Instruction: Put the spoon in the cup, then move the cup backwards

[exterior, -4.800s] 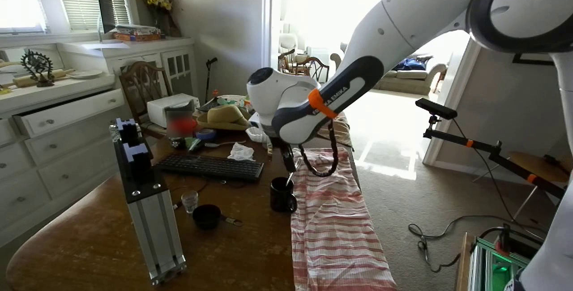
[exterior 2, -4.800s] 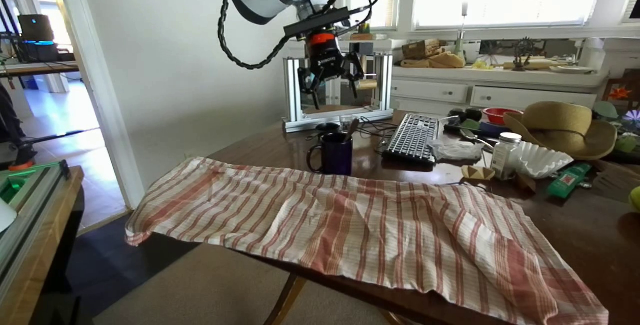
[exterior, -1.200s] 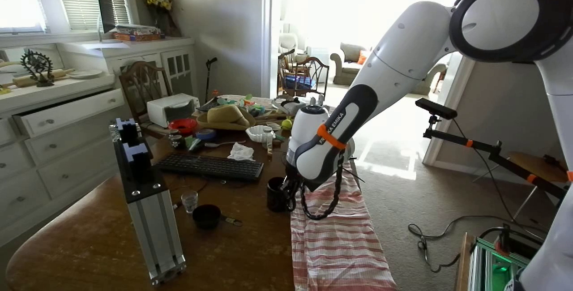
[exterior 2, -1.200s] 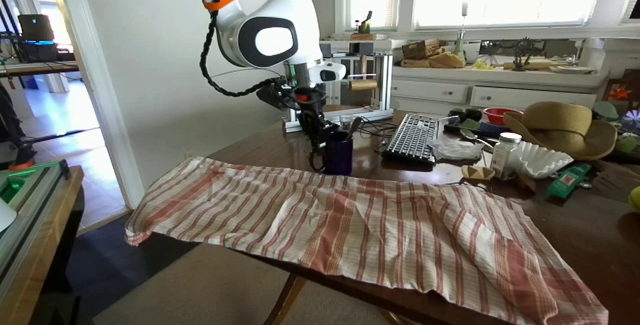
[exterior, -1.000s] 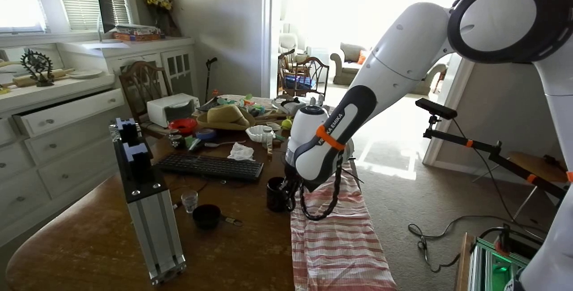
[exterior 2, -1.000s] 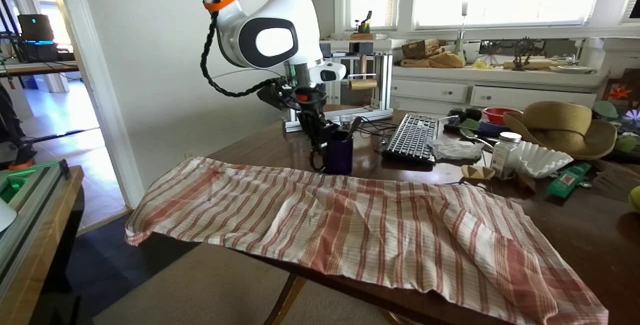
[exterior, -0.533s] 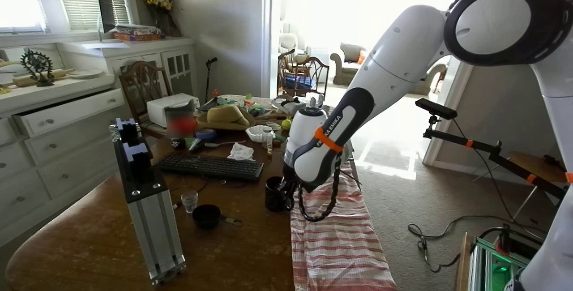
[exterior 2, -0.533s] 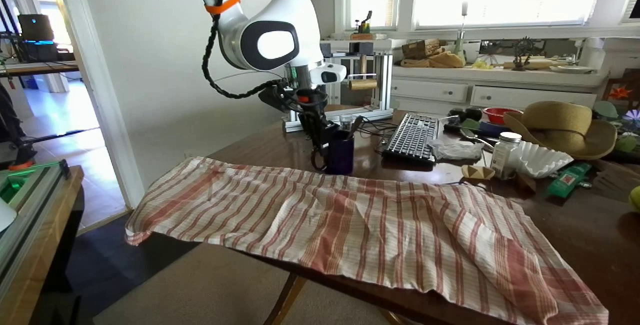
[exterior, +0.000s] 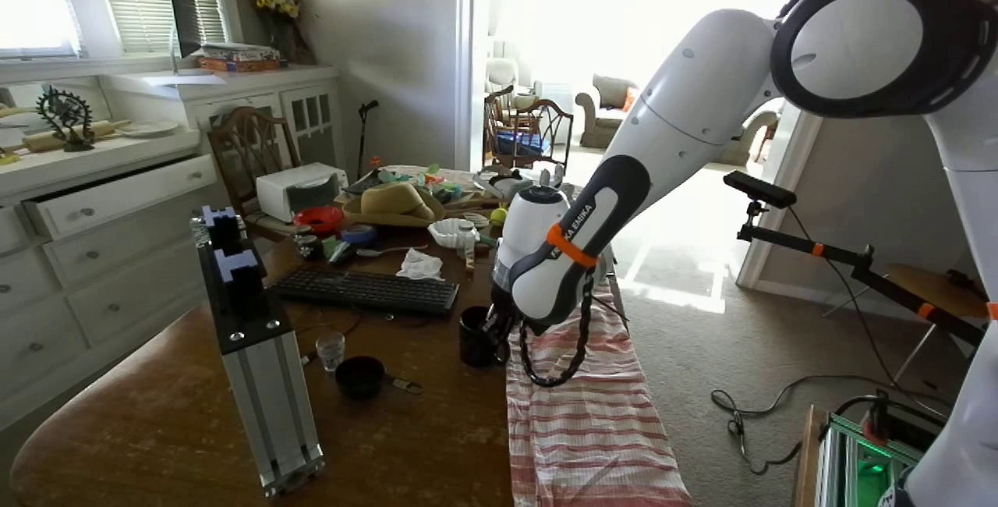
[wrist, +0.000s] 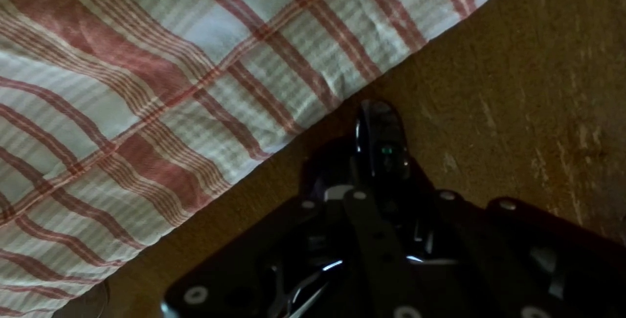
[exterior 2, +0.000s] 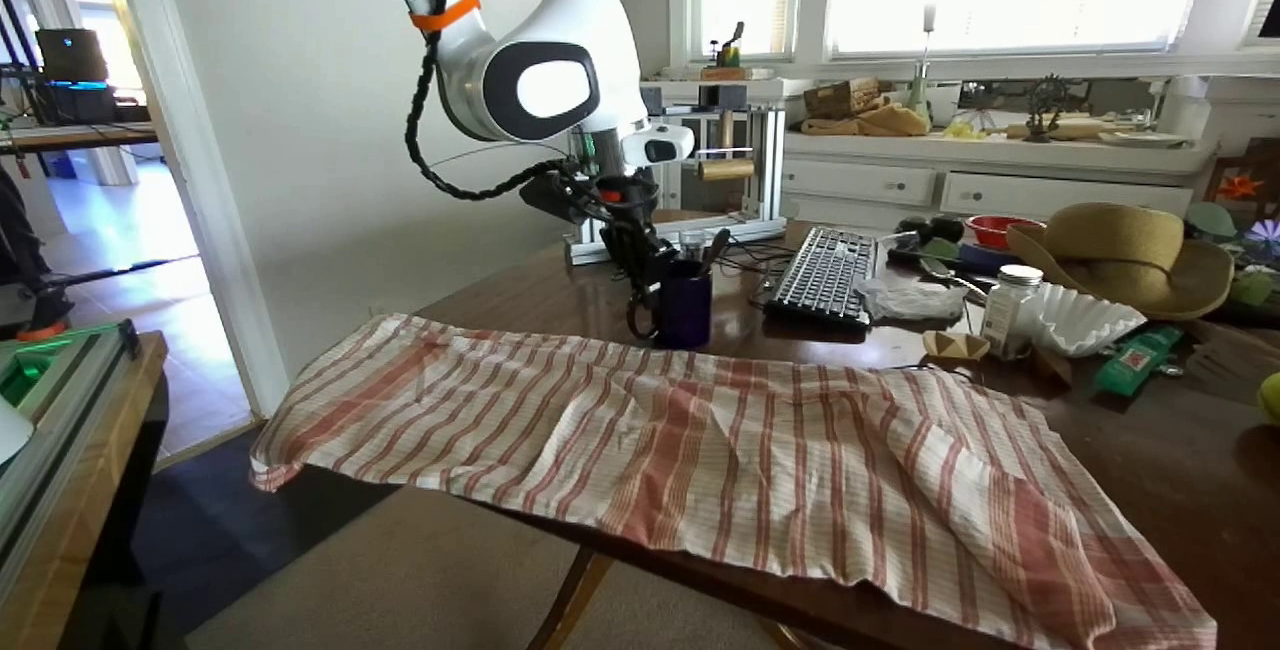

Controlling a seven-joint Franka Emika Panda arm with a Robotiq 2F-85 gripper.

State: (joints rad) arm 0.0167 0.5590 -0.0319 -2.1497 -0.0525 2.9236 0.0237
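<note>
We see the table point(exterior: 437, 444), with the cloth point(exterior 2: 600, 420) along its edge and the keyboard point(exterior: 366, 290) farther in. Our gripper point(wrist: 400, 199) is drawn nearly together, clamped on the cup point(exterior 2: 686, 310) at its handle. The cup stands upright just beside the cloth. The spoon point(exterior 2: 715, 248) leans inside it, its end above the rim.

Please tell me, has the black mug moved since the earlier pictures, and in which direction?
Yes, slightly. In an exterior view, the black mug has shifted leftward in the picture, away from the striped cloth.
</note>
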